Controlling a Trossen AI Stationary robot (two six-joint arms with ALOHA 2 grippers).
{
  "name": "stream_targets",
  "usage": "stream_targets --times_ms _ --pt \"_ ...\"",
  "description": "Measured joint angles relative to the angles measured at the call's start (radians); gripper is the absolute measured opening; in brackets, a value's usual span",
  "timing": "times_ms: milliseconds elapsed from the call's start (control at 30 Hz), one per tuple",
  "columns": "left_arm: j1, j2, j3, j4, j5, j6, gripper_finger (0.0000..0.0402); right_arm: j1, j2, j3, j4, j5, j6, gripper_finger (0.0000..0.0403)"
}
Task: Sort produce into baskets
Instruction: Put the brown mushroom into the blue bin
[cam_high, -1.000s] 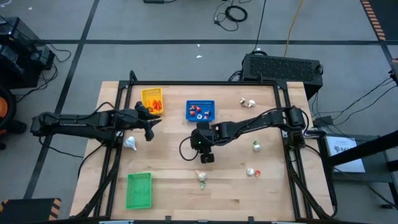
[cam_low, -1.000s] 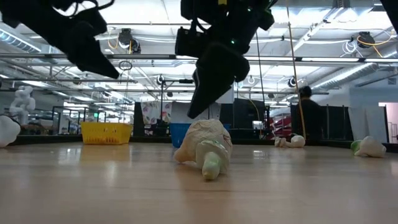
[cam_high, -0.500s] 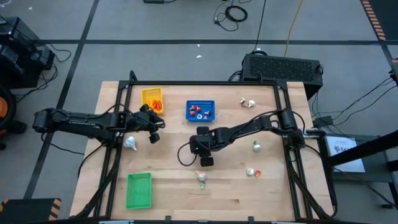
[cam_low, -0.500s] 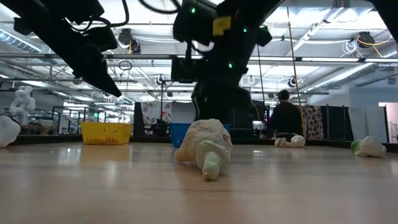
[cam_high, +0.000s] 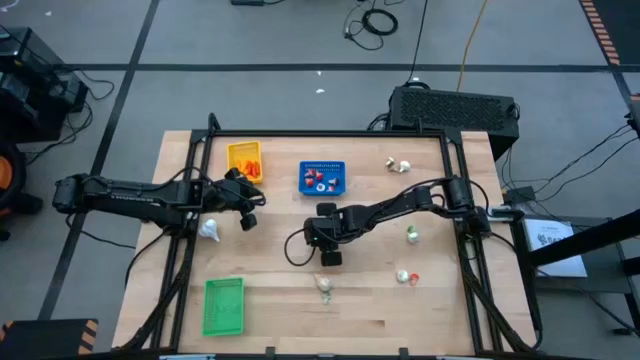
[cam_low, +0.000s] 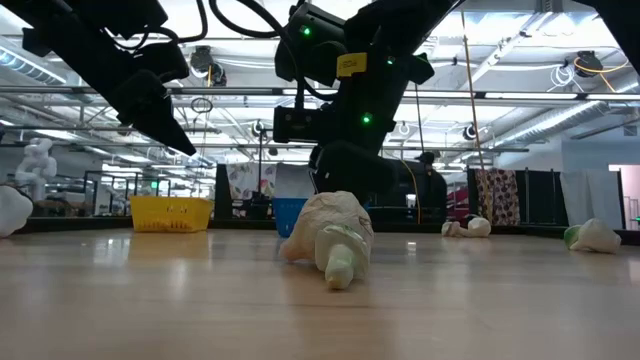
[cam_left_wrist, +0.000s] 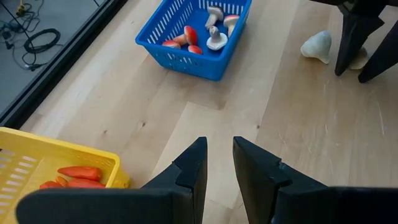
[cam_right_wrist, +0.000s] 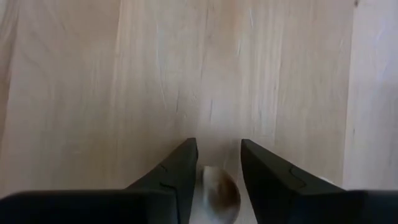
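Right wrist view has the right gripper (cam_right_wrist: 215, 163) pointing down at the bare wooden table (cam_right_wrist: 74, 93), its fingers spread apart with a small whitish-brown piece, likely a mushroom, lying between them, not yet pinched; the step in hand looks like the pick-up of this piece, and the next move probably calls for a squeeze, then a carry to the blue basket; the green basket (cam_high: 224, 305) appears empty. Off to that gripper's side, the left gripper (cam_left_wrist: 217, 163) hovers with fingers slightly parted and holding nothing, just beside the yellow basket (cam_left_wrist: 43, 163) of orange carrot pieces (cam_left_wrist: 79, 172). Three baskets count out, the blue basket (cam_left_wrist: 186, 59) holding red-and-white mushroom pieces (cam_left_wrist: 189, 37). Loose on the table from above I count five whitish bulbs; carrots and mushrooms are too small to number.
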Motion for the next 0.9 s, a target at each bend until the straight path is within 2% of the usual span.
stream_targets --times_ms 433,567,700,900 --pt "0.0 0.0 0.0 -0.001 0.001 0.0 0.0086 -0.005 -0.002 0.076 -0.095 0.003 -0.022 0.0007" --pt "0.0 0.0 0.0 -0.001 0.001 0.0 0.0086 -0.006 -0.002 0.137 -0.134 0.009 -0.065 0.0007" --pt "0.0 0.0 0.0 -0.001 0.001 0.0 0.0086 -0.021 -0.002 0.196 -0.163 0.067 -0.129 0.001" --pt "0.0 0.0 0.0 -0.001 0.001 0.0 0.0086 -0.104 -0.003 0.269 -0.211 0.078 -0.209 0.001"
